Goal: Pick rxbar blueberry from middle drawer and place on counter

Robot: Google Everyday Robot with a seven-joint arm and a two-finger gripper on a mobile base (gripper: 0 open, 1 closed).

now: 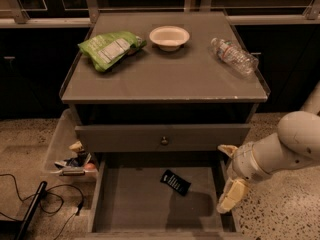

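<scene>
The rxbar blueberry (175,182), a small dark bar with white lettering, lies flat on the floor of the open middle drawer (130,204), towards its back and right of centre. My gripper (228,174) hangs over the drawer's right wall, to the right of the bar and apart from it. It is open, with one pale fingertip (227,149) near the drawer front above and the other (230,198) lower down. It holds nothing. The grey counter (170,81) tops the cabinet.
On the counter lie a green snack bag (110,48), a white bowl (169,36) and a clear plastic bottle (234,55). A shut drawer front with a round knob (163,140) overhangs the open drawer. A bin of clutter (70,160) and black cables (30,209) sit at the left.
</scene>
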